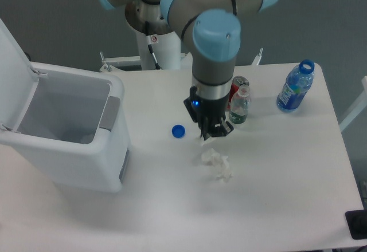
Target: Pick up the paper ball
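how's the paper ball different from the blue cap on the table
The paper ball is white, lumpy and irregular; the blue cap is blue, round and smooth-edged. The paper ball is clearly the larger of the two. The paper ball lies just below the gripper in the picture, while the blue cap sits off to the side, toward the white bin. Both rest loose on the white table, and the gripper holds neither.
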You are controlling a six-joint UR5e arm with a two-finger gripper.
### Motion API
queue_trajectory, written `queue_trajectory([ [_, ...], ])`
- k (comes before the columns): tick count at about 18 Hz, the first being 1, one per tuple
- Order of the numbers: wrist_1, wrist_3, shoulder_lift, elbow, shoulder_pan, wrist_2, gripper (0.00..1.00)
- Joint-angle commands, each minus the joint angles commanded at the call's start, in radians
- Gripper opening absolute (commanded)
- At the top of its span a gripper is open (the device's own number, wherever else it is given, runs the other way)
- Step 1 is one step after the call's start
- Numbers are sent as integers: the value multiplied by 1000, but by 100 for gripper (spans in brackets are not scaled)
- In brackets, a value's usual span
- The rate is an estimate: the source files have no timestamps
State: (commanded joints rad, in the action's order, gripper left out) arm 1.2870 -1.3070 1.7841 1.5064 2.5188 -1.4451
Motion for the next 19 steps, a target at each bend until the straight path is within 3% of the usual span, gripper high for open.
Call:
queue_trajectory([
  [19,9,2,-6,0,12,2,0],
])
